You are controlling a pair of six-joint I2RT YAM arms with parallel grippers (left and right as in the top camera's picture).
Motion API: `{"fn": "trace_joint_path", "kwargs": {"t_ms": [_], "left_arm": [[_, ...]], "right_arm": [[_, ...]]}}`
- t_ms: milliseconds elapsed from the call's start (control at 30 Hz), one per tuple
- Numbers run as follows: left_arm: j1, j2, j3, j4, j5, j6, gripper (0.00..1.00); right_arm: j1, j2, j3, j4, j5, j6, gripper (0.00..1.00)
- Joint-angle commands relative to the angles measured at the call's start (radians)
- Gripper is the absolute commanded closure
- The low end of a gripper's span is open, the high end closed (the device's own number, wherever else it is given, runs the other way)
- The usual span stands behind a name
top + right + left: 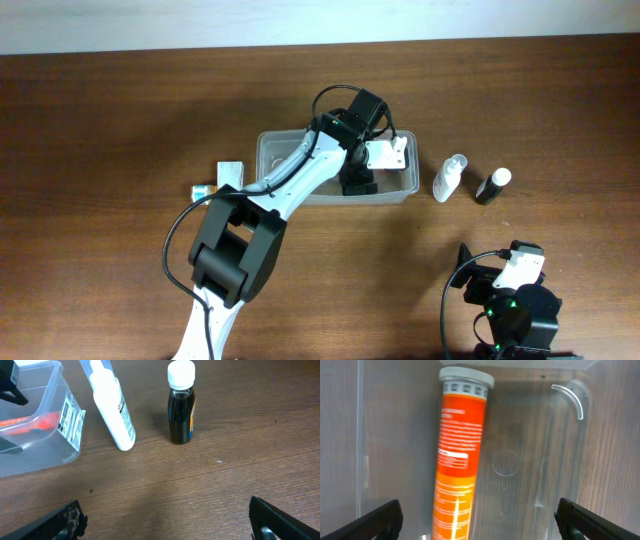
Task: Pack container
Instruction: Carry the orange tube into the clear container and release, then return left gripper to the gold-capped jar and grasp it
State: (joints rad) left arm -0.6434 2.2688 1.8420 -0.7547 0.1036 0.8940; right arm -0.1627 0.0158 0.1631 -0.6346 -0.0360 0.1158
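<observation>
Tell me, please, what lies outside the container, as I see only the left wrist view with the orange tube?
Observer: Two bottles sit to the container's right: a white bottle and a dark bottle.
Operator: Are they both standing?
Observer: The dark bottle stands upright; the white bottle stands upright too.
Operator: Is there anything on the other side?
Observer: A small box lies near the container's left end.
</observation>
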Motion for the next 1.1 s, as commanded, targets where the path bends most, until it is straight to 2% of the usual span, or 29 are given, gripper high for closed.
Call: {"fn": "trace_joint_path", "kwargs": {"t_ms": [0,200,367,433,467,500,533,567,667,767,900,1067], "left_arm": [[-0.008,-0.01,0.089,-0.084,-0.04,-0.172,0.0],[-0.008,-0.113,0.263,-0.355,-0.072,-0.301,0.01],[0.025,-0.261,0.28,-0.472,-0.193,-0.357,0.0],[0.105,-0.296,0.28,-0.548,-0.199,-0.44,0.01],[0.165,-0.299,0.28,-0.59,-0.199,-0.512,0.01],[0.263,-0.295,0.277,-0.637,-0.195,-0.648,0.0],[0.315,-0.292,0.272,-0.651,-0.18,-0.708,0.01],[0.386,-0.288,0.264,-0.661,-0.124,-0.75,0.01],[0.557,-0.284,0.2,-0.643,0.054,-0.756,0.01],[0.686,-0.281,0.085,-0.621,0.066,-0.838,0.01],[0.768,-0.281,-0.1,-0.535,0.069,-0.853,0.01],[0.771,-0.281,-0.266,-0.418,0.014,-0.858,0.05]], "right_arm": [[0.005,-0.01,-0.006,0.003,-0.009,-0.004,0.02],[0.006,-0.01,-0.006,0.003,-0.009,-0.004,0.02],[0.005,-0.01,-0.006,0.003,-0.009,-0.004,0.02],[0.006,-0.01,-0.006,0.003,-0.009,-0.004,0.02],[0.005,-0.01,-0.006,0.003,-0.009,-0.004,0.02],[0.005,-0.01,-0.006,0.003,-0.009,-0.004,0.02],[0.006,-0.01,-0.006,0.003,-0.009,-0.004,0.02],[0.006,-0.01,-0.006,0.003,-0.009,-0.004,0.02],[0.006,-0.01,-0.006,0.003,-0.009,-0.004,0.02],[0.005,-0.01,-0.006,0.003,-0.009,-0.004,0.02],[0.006,-0.01,-0.006,0.003,-0.009,-0.003,0.02],[0.005,-0.01,-0.006,0.003,-0.009,-0.004,0.02]]}}
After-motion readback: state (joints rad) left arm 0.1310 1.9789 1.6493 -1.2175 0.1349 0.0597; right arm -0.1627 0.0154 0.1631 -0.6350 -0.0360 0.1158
